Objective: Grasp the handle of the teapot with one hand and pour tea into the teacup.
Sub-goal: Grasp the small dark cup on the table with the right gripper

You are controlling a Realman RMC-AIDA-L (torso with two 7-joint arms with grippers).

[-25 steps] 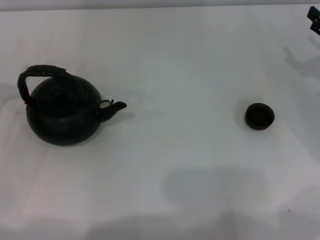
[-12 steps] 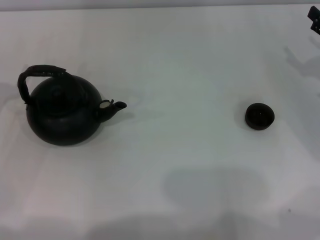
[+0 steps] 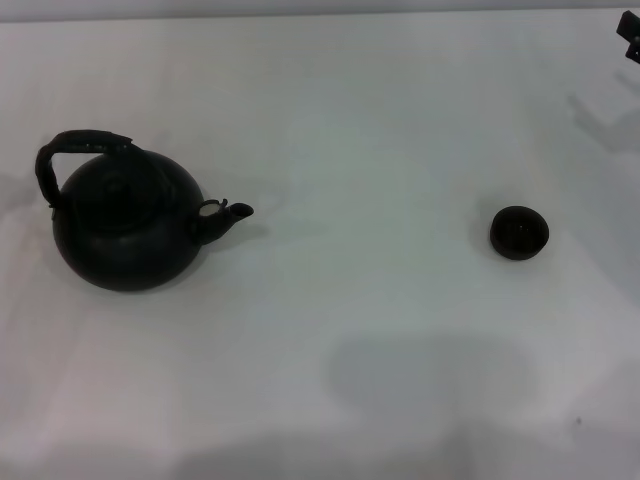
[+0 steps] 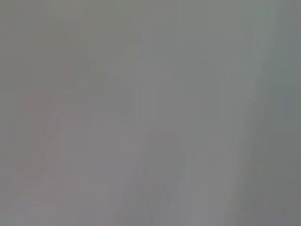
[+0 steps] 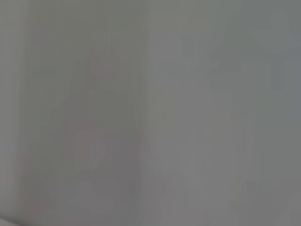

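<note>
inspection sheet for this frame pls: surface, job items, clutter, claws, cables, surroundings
Surface: white table, bare between the items.
Job's things: teapot upright on the robot's left, handle arched over the lid, spout pointing toward the teacup, which stands well apart on the right. Nothing grasped yet.
Clutter: nothing seen.
Claws: right claw barely in view at the far right corner; left claw not in view.
Cables: nothing seen.
Surroundings: wrist views show only plain grey.

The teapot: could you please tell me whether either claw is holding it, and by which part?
Nothing is held. The teapot stands alone, its handle untouched; only the right claw shows, far off.
</note>
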